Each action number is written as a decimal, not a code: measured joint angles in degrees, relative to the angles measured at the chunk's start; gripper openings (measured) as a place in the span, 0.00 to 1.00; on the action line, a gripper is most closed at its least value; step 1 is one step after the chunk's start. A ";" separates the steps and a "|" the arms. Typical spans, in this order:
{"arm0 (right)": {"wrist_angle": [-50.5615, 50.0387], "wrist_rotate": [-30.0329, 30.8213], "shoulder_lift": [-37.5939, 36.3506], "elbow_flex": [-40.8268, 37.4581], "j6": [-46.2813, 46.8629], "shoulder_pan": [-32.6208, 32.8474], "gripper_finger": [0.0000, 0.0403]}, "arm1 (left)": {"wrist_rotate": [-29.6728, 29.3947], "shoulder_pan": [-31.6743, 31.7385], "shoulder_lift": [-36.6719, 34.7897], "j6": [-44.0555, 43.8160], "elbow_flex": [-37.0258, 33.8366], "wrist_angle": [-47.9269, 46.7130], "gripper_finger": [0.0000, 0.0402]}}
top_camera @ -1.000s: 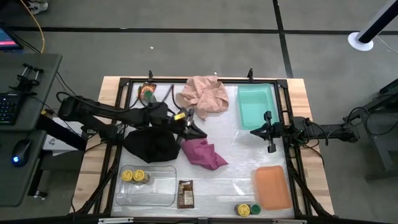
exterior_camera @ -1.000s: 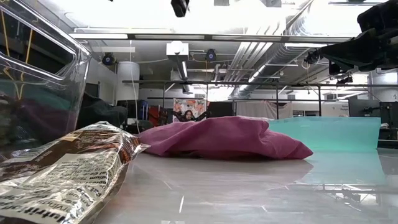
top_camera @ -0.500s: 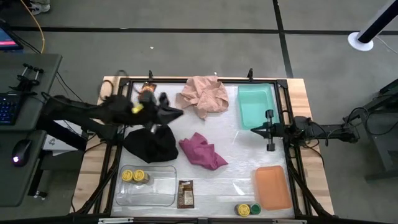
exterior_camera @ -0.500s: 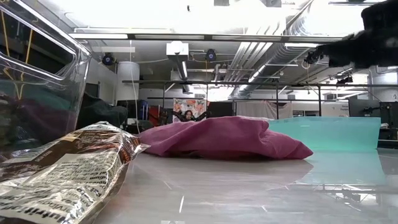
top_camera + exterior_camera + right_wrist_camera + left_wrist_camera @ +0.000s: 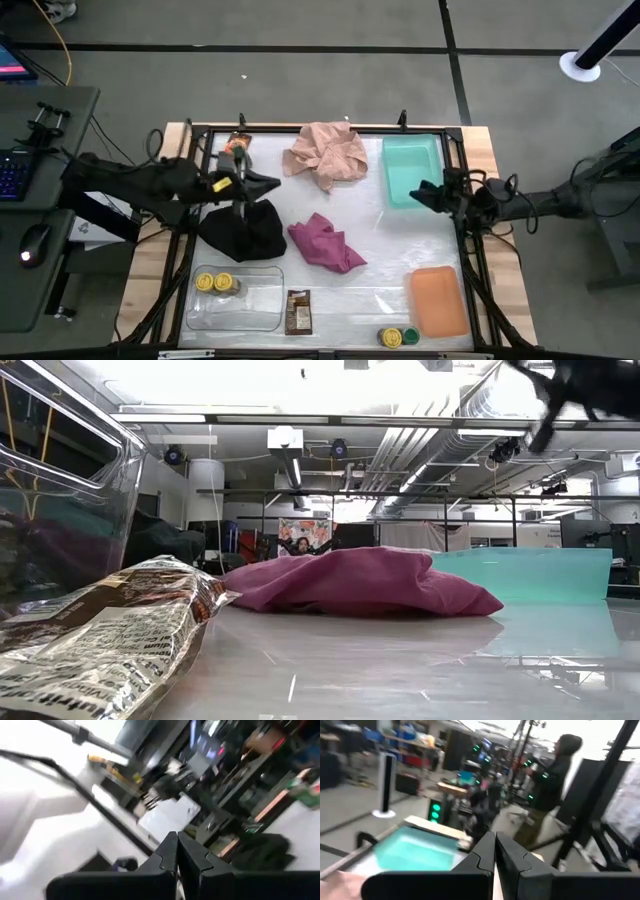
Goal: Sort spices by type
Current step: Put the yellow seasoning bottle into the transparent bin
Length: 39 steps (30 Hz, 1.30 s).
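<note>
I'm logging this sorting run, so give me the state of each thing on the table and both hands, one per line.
Left hand: shut, empty, above the black cloth.
Right hand: shut, empty, by the teal tray.
Teal tray: empty.
Orange tray: empty.
Clear tray: holds two yellow-lidded jars.
Brown packet: flat, outside the trays.
Yellow and green jars: near edge, unsorted.
Pink cloth: crumpled.
Magenta cloth: crumpled.
</note>
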 joint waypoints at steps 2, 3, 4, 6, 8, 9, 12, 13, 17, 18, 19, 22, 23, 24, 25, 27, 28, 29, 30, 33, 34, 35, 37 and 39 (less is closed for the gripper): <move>-0.14 -2.50 8.99 7.22 -4.45 1.55 0.00 | 3.86 1.27 0.04 -1.54 -2.96 2.83 0.00; -0.63 -4.16 13.48 11.04 -7.00 2.41 0.00 | 5.74 1.80 0.02 -2.38 -4.47 4.64 0.00; -1.66 -6.35 17.84 15.15 -9.38 3.30 0.00 | 7.56 2.29 -0.09 -3.45 -6.04 6.16 0.00; -6.49 -11.41 25.80 23.26 -12.21 5.13 0.00 | 10.64 2.98 -0.61 -4.87 -8.81 7.84 0.00; -13.80 -14.95 32.97 31.47 -11.99 6.87 0.00 | 12.85 3.30 -1.25 -5.68 -10.61 8.55 0.00; -17.85 -15.17 36.50 35.43 -11.97 7.57 0.00 | 13.73 3.29 -1.69 -5.94 -11.30 8.45 0.00; -29.95 -15.86 46.02 47.00 -11.33 8.18 0.00 | 15.96 3.27 -3.06 -6.16 -12.78 8.18 0.00; -34.27 -18.07 48.98 50.67 -9.58 8.40 0.00 | 16.76 3.27 -3.55 -6.18 -13.07 7.47 0.00; -56.32 -30.81 59.79 63.25 -3.58 11.56 0.00 | 18.22 3.21 -5.47 -6.16 -13.09 4.18 0.00; -62.22 -31.10 61.91 65.64 -2.35 13.32 0.00 | 18.24 3.21 -5.75 -6.04 -13.07 3.60 0.00; -67.58 -31.14 63.88 67.73 -1.61 15.13 0.00 | 18.24 3.21 -6.07 -5.71 -13.05 2.91 0.00; -78.39 -31.44 68.59 71.58 2.50 21.04 0.00 | 18.24 3.21 -6.64 -5.15 -13.05 1.11 0.00; -79.97 -31.87 69.86 71.77 4.25 22.95 0.00 | 18.24 3.22 -6.80 -5.15 -13.05 0.58 0.00; -80.33 -32.34 71.15 71.77 6.38 24.72 0.00 | 18.24 3.21 -6.90 -5.15 -13.05 -0.23 0.00; -79.71 -32.62 72.33 71.77 8.54 26.16 0.00 | 18.24 3.21 -6.88 -5.15 -13.05 -0.64 0.00; -77.31 -32.81 74.58 71.77 12.45 28.42 0.00 | 18.24 3.21 -6.83 -5.15 -13.05 -1.05 0.00; -75.58 -32.90 75.66 71.79 13.90 29.36 0.00 | 18.24 3.21 -6.83 -5.15 -13.05 -1.06 0.00; -73.69 -32.98 76.80 71.83 15.04 30.09 0.00 | 18.22 3.21 -6.83 -5.13 -13.05 -0.98 0.00; -72.15 -32.98 77.93 71.85 16.09 30.77 0.00 | 18.22 3.21 -6.85 -5.13 -13.05 -0.95 0.00; -69.92 -32.83 80.44 71.85 17.38 32.25 0.00 | 18.22 3.21 -6.83 -5.18 -13.05 -0.91 0.00; -70.18 -32.78 81.04 71.85 17.38 32.54 0.00 | 18.22 3.21 -6.83 -5.18 -13.05 -0.78 0.00; -70.85 -32.69 81.62 71.85 17.38 32.76 0.00 | 18.22 3.21 -6.83 -5.18 -13.05 -0.60 0.00; -72.69 -31.38 82.63 71.85 17.34 33.14 0.00 | 18.21 3.21 -6.83 -5.48 -13.05 -0.52 0.00; -73.09 -30.37 83.16 71.83 17.09 33.20 0.00 | 18.12 3.21 -6.83 -6.19 -13.05 -0.52 0.00</move>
